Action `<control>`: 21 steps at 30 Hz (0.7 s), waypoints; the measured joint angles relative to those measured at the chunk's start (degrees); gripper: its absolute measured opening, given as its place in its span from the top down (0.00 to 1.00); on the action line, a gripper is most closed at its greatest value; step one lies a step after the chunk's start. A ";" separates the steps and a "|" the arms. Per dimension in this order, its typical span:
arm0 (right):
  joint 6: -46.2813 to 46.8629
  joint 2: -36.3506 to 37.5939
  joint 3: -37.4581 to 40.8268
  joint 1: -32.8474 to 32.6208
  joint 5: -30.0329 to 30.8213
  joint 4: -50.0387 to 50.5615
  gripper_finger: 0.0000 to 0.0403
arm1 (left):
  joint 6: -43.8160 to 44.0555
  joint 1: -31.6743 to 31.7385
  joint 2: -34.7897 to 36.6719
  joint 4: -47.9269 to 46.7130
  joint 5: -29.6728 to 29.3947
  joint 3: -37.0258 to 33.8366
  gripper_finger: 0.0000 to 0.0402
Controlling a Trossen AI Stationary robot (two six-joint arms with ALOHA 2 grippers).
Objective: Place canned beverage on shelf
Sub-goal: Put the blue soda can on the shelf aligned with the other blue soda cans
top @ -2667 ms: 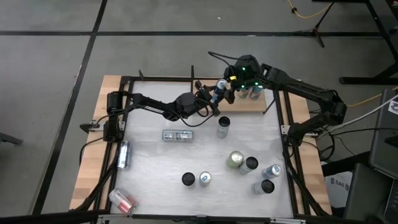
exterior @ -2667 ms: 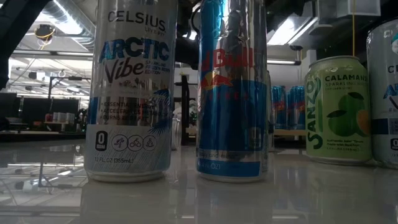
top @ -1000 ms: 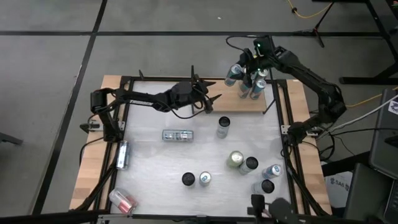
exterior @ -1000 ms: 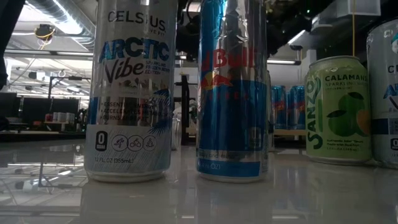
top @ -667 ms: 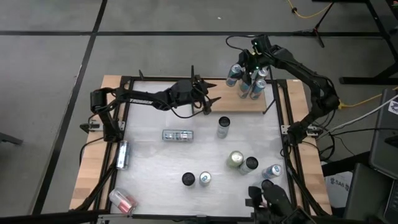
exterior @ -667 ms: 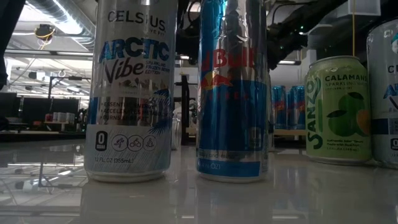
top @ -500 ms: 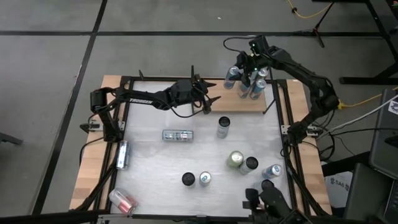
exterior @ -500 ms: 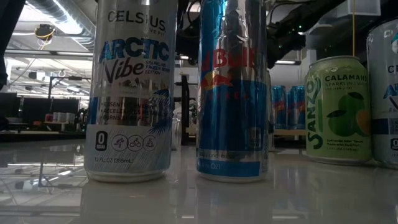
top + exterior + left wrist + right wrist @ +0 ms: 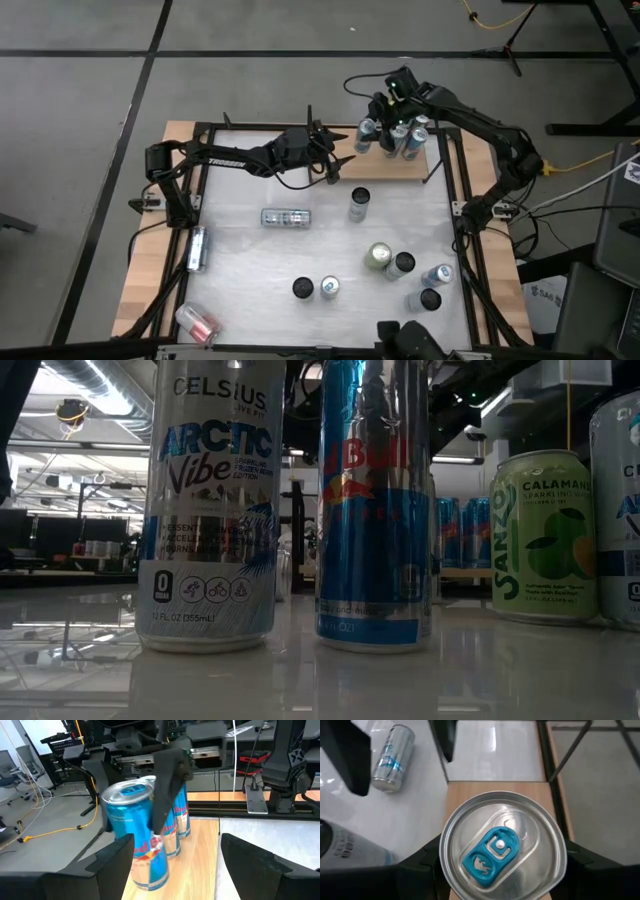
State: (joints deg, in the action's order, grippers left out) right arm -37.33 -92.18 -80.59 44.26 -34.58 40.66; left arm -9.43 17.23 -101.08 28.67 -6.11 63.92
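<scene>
The shelf (image 9: 400, 163) is a light-brown wooden board at the table's far edge, right of centre, and three blue cans (image 9: 408, 140) stand on it. My right gripper (image 9: 373, 127) is shut on a blue-and-silver can (image 9: 365, 131) over the shelf's left end. The left wrist view shows this can (image 9: 142, 845) slightly tilted beside the standing cans (image 9: 181, 822). My left gripper (image 9: 336, 160) is open and empty, just left of the shelf, with its fingers (image 9: 115, 865) pointing at the can. My right gripper pinches the can between its two fingers, one on each side of its upper wall (image 9: 150, 805), just below the rim (image 9: 445, 845). The fingers (image 9: 580, 862) come from above, pointing down. The can is slightly tilted, its base close to the board; whether it rests there I cannot tell.
One can (image 9: 359, 203) stands upright at mid-table and another lies left of it (image 9: 286, 217). Several more cans stand near the right front (image 9: 401, 264) and the front centre (image 9: 315, 288). Two cans lie at the left (image 9: 198, 248). Black frame rails (image 9: 455, 190) edge the table.
My right gripper has carried the can a little lower, over the shelf's left end beside the three standing cans. It has closed on the can.
</scene>
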 joint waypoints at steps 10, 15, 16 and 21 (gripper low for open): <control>0.23 0.04 4.27 -1.17 1.19 -1.90 0.45 | 0.00 0.00 0.00 -0.10 -0.07 0.00 0.28; -0.22 0.05 5.49 -1.17 1.18 -2.70 0.45 | 0.00 0.00 0.00 -0.13 -0.16 0.00 0.28; -0.33 0.07 6.08 -1.17 1.16 -3.23 0.45 | 0.00 0.00 0.00 -0.13 -0.17 0.00 0.28; -0.45 0.07 7.96 -1.17 1.66 -4.77 0.45 | -0.02 0.00 -0.02 -0.15 -0.17 0.00 0.28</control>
State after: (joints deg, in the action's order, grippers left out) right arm -37.78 -92.12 -72.62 43.09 -32.92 35.88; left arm -9.45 17.23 -101.09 28.51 -6.28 63.92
